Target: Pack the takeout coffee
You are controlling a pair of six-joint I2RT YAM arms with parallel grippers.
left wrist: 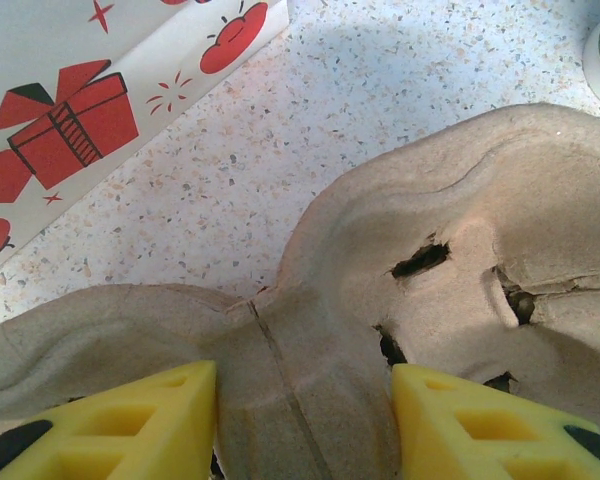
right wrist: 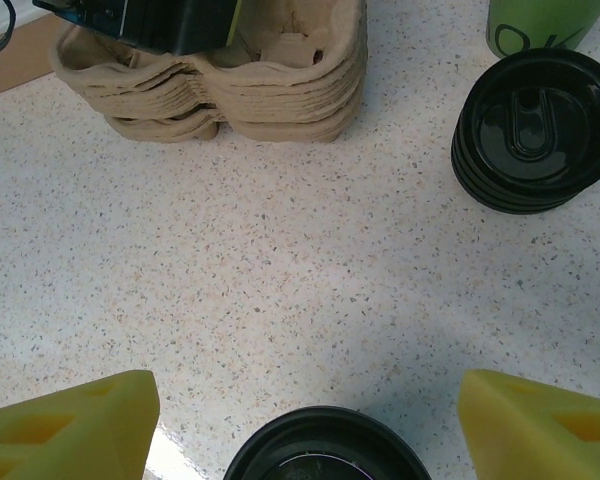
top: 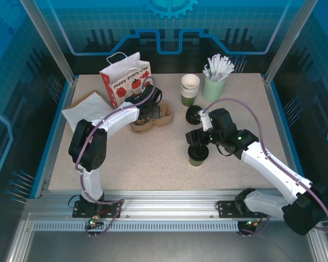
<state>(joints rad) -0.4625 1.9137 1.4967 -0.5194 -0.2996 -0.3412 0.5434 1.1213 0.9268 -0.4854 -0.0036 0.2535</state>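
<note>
Yellow fingers (right wrist: 70, 425) of the right gripper (right wrist: 310, 395) stand wide apart, one on each side of the coffee (right wrist: 325, 450). There is a gap on both sides, so nothing is held. The coffee sits on the table (right wrist: 280, 270), close to the black lids (right wrist: 538, 130) and off to the right of the trays (right wrist: 240, 85). The left gripper (left wrist: 305, 400) is down on the top tray, with a finger on each side of its middle ridge. I cannot tell if it squeezes. A bag (left wrist: 70, 120) stands just behind.
</note>
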